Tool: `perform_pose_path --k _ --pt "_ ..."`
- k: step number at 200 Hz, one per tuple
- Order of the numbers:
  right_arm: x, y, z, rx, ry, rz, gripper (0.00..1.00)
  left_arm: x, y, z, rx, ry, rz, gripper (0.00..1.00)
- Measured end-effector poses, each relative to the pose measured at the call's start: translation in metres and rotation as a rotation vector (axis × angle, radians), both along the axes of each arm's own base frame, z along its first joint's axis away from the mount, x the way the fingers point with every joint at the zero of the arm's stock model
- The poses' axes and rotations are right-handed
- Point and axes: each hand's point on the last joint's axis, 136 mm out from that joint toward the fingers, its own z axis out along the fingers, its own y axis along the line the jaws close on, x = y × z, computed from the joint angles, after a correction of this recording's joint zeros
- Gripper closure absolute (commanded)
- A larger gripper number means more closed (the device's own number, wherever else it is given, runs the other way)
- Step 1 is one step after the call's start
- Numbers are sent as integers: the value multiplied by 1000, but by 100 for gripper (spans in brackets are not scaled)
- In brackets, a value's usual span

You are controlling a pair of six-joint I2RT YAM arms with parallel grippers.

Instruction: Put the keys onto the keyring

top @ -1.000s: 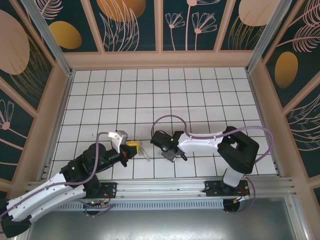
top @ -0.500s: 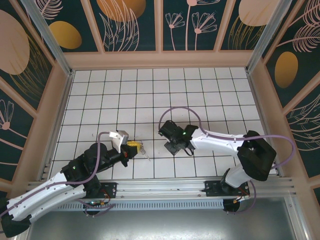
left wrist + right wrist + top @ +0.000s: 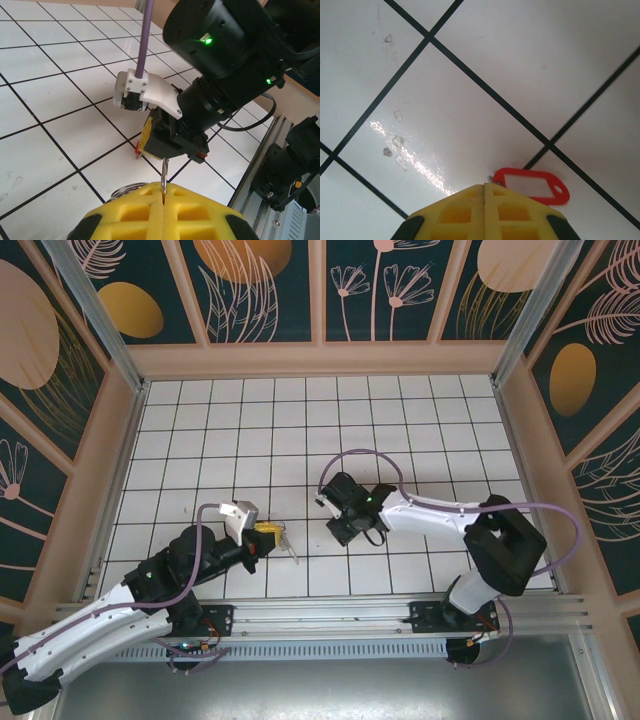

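Observation:
In the left wrist view my left gripper (image 3: 163,192) is shut on the keyring (image 3: 164,175), a thin metal loop seen edge-on and standing up from the seam of the yellow pads. A small wire coil (image 3: 127,189) of it lies just to the left. From above, the left gripper (image 3: 268,530) holds the keyring (image 3: 289,544) well above the tiles. My right gripper (image 3: 338,532) points down at the floor about one tile to the right. Its pads (image 3: 485,186) are shut, and the key's red head lies on the tile beside the tips. The key's red edge (image 3: 137,148) shows under that gripper (image 3: 167,145).
A white tiled floor (image 3: 300,420) with black grid lines is walled by tan panels (image 3: 320,358). An aluminium rail (image 3: 330,615) runs along the near edge. Purple cables (image 3: 350,458) loop above both arms. Small scuff marks (image 3: 395,145) dot one tile.
The right arm has swung, its elbow going right and its gripper shifting slightly back. The left arm and the keyring have stayed put.

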Motion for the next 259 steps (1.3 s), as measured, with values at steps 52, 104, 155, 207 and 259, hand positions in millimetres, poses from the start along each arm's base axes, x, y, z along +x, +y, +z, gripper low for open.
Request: perform_pose_path --k 52,104,155,207,259 --pt "7 4 -11 34 42 12 100 0 0 0 0 0 0 100" --pt "13 5 -16 22 44 26 99 0 0 0 0 0 0 100" --pt "17 7 -14 17 29 32 90 0 0 0 0 0 0 100" --pt "21 4 -15 -6 11 29 89 0 0 0 0 0 0 100" --pt "23 5 -15 -11 2 28 87 0 0 0 0 0 0 100"
